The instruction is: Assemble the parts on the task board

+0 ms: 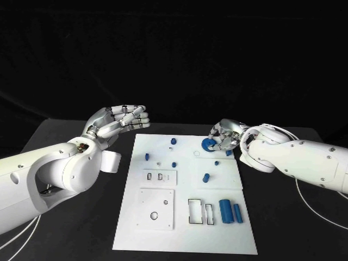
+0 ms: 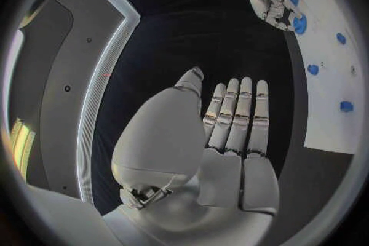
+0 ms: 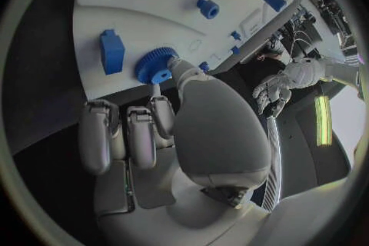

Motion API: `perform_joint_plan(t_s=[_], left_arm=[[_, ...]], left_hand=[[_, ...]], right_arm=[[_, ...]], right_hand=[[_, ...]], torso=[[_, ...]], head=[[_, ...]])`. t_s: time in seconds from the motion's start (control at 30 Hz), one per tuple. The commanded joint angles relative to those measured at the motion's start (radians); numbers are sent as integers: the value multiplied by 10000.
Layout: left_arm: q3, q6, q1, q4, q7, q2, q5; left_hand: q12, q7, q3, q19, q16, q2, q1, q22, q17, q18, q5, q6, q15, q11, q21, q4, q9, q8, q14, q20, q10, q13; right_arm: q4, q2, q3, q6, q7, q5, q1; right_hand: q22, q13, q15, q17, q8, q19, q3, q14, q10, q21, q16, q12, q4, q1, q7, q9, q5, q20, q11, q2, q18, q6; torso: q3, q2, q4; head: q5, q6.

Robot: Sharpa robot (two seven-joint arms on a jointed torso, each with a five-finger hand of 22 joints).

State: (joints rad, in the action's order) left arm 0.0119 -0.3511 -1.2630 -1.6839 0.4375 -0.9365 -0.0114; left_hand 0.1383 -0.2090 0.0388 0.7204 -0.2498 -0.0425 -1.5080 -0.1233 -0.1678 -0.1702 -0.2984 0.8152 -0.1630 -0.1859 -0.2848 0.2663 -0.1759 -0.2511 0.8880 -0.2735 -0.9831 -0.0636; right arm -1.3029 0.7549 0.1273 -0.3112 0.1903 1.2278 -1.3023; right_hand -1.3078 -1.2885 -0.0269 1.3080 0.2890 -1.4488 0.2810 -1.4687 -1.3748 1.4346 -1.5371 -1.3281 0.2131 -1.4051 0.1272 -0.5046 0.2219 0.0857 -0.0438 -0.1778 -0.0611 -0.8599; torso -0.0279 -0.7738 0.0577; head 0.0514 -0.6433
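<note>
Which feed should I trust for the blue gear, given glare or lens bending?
Head view: even light, straight task board edges, but the right hand covers part of the blue gear. Right wrist view: gear teeth sharp and close, board edges bend. Left wrist view: the left hand takes the middle, gear small at the rim.

No text, label, brand, number or sign can be read anywhere in these views: the white task board (image 1: 186,217) carries only outlined cut-outs and holes, no lettering, and the blue parts on it are plain
</note>
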Motion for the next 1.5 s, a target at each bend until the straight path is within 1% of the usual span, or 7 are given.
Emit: perform_joint_plan(t_s=[0.03,0.27,0.43,0.6,0.8,1.07,1.5], left_arm=[[-9,196,-13,-16,24,15,-22],[-9,196,-13,-12,16,7,-22],[-9,209,-13,-4,12,12,-22],[-9,219,-13,19,5,22,-22],[-8,232,-12,25,2,39,-22],[-8,237,-12,9,-4,50,-22],[-9,248,-13,-4,-26,64,-22]], left_hand=[[-36,-157,19,37,47,-22,-40,13,-17,-102,32,-49,-10,-59,53,21,11,63,-82,5,9,-9],[-51,-161,18,31,59,-20,-38,21,-16,-100,32,-53,-15,-63,63,23,14,68,-95,4,12,-9],[-58,-163,18,28,66,-19,-36,25,-15,-99,31,-55,-18,-65,68,25,15,70,-104,2,13,-9],[-68,-166,18,23,79,-17,-35,31,-13,-97,30,-57,-23,-68,76,26,17,72,-121,0,14,-9],[-68,-166,18,23,79,-17,-35,31,-13,-97,30,-57,-23,-68,76,26,17,72,-121,0,14,-9],[-68,-166,18,23,79,-17,-35,31,-13,-97,30,-57,-23,-68,76,26,17,72,-121,0,14,-9],[-81,-168,18,19,97,-14,-34,38,-10,-94,29,-58,-29,-71,85,28,19,75,-144,-3,13,-10]], right_arm=[[10,-21,22,264,79,223,61],[-88,-24,24,43,40,669,119],[-332,8,23,-757,-15,1175,131],[-889,98,9,-1829,127,2290,103],[-1797,171,-34,-2418,191,3233,33],[-2116,-257,-49,-2349,386,3896,27],[-1071,-1635,30,-1864,515,3993,236]], right_hand=[[-1011,-99,-3,1709,67,-72,499,-829,-87,81,-63,-108,-17,-148,-45,48,-164,-31,35,-44,139,-266],[-1086,-272,-27,1762,40,-100,1335,-838,-201,113,-80,-283,-136,-29,-80,132,-96,-54,65,-329,153,-485],[-1164,-482,-62,1815,73,-144,1775,-850,-362,160,-97,-480,-246,115,-133,121,15,-82,111,-432,170,-711],[-1288,-601,-93,1885,94,-229,1992,-865,-462,252,-119,-592,-316,263,-179,93,-76,-109,148,-518,204,-858],[-1448,-724,-105,1937,94,-344,2074,-876,-555,380,-134,-697,-337,330,-196,83,-139,-121,163,-549,251,-905],[-1488,-735,-114,1919,83,-372,2119,-873,-569,411,-129,-706,-368,365,-205,80,-155,-129,172,-604,262,-923],[-1462,-711,-118,1898,48,-351,2178,-868,-553,387,-123,-684,-392,395,-196,89,-156,-136,170,-630,253,-899]], torso=[[4,-1,5],[5,-2,-12],[6,4,-17],[4,9,-6],[-10,2,13],[-22,3,24],[-17,-9,7]], head=[[-20,-21],[-41,-28],[-42,10],[-48,46],[12,82],[-17,52],[-107,23]])
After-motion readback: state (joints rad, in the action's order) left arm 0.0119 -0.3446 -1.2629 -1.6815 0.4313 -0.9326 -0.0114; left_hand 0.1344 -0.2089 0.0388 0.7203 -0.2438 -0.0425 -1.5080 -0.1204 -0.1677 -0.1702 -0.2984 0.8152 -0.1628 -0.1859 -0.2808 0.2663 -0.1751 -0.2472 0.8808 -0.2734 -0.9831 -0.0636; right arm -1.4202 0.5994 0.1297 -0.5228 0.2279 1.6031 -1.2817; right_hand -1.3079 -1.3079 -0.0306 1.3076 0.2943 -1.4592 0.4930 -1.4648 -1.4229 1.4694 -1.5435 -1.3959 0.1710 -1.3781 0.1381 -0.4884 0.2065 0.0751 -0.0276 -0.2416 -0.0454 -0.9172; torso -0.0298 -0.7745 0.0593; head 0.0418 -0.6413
